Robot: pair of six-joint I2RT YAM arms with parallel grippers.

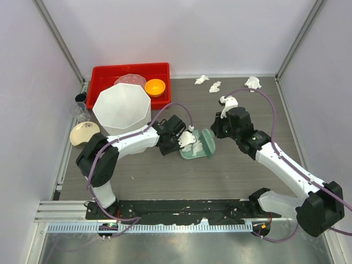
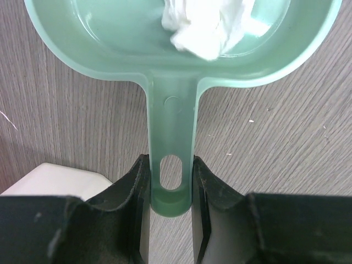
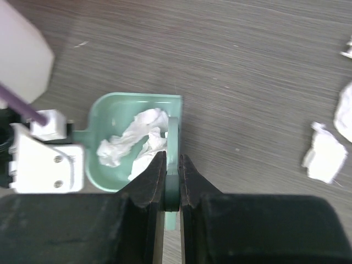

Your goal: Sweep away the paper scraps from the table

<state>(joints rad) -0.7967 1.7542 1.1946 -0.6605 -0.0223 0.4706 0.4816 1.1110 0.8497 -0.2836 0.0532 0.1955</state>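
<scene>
Several scraps (image 1: 215, 86): loose at table's (image 1: 220, 176) far edge, unswept.
Dustpan (image 1: 202, 147): laid flat, wads (image 3: 137, 140) caught inside.
Left gripper (image 2: 171, 179): clamped on dustpan handle, steadying.
Right gripper (image 3: 172, 168): closed on brush (image 3: 172, 132) at dustpan mouth.

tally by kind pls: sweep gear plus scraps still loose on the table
Loose paper scraps: 6
Green dustpan: 1 (paper already inside it not counted)
Green sweeper: 1
White bin: 1
Total: 9
</scene>
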